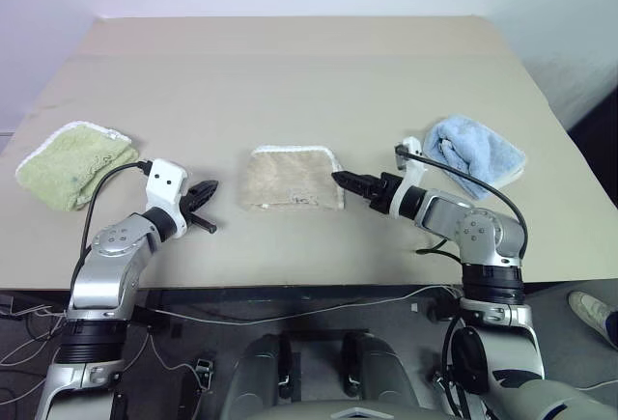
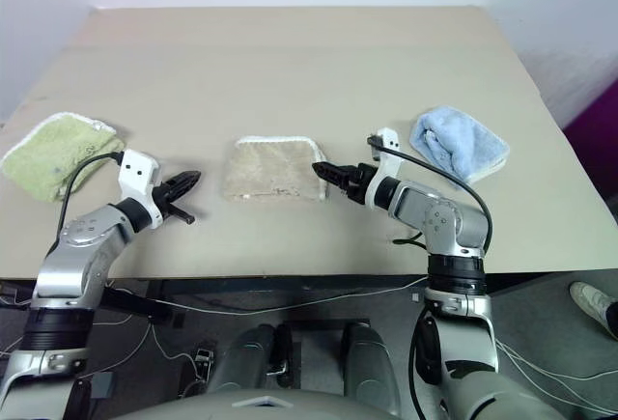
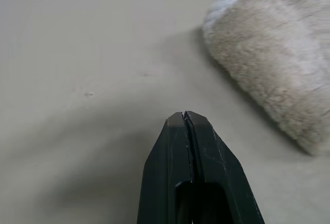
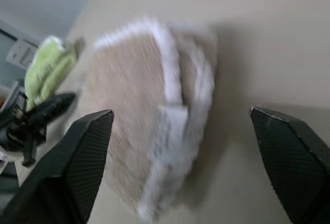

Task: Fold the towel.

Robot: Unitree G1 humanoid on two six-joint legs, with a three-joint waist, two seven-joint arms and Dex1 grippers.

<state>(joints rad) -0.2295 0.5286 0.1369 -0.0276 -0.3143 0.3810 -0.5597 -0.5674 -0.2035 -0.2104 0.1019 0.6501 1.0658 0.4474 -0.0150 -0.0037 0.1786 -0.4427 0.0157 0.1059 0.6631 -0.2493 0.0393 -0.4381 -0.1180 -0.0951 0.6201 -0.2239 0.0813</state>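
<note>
The left gripper (image 1: 205, 194) is pinched shut on nothing, and the right gripper (image 4: 180, 126) is spread wide, empty. Between the 2, the folded towel (image 1: 293, 180) lies on the table (image 1: 290, 82), touching neither.

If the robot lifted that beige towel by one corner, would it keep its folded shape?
Probably not. The beige towel looks like soft, thin terry lying in loose layers, so it would likely droop and unfold. It seems light, and pushed, it would probably bunch rather than slide.
</note>
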